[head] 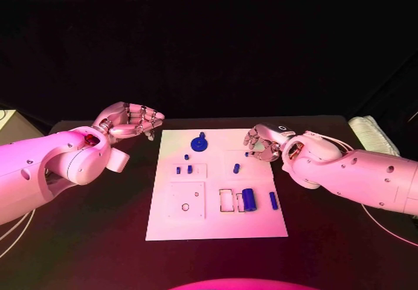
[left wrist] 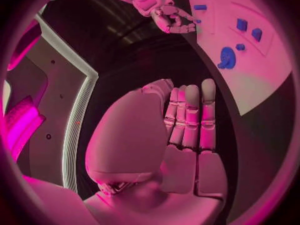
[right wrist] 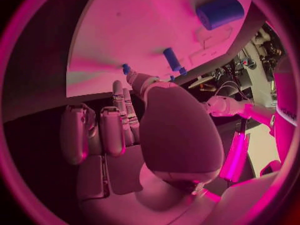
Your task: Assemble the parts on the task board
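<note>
While both arms reach in from the sides, the task board [head: 218, 211] lies flat at table centre, a white plate on the black table [head: 339, 241].

Left hand [head: 130, 122]: off the board, at about 10 o'clock from its centre, over the bare table just beyond the board's far left corner. Fingers extended and lying side by side in the left wrist view [left wrist: 190, 130]; nothing in them. Not touching the board.

Right hand [head: 263, 142]: at the board's right edge, about 2 o'clock from centre. Fingers curled inward over the board edge. A small blue part [head: 247, 153] shows right at the fingertips; in the right wrist view a blue piece [right wrist: 126, 68] sits at the tip of one finger, but I cannot tell whether it is pinched or only touched.

Parts on the board:
- blue wheel-shaped part [head: 199, 144], 12 o'clock, near the far edge
- small blue pegs [head: 185, 169] in the oblong rectangle left of centre
- small blue peg [head: 235, 169], just right of centre
- blue cylinder [head: 249, 199], about 4 o'clock, lying beside a rectangular slot
- slim blue bar [head: 273, 200], just right of the cylinder, near the board's right edge
</note>
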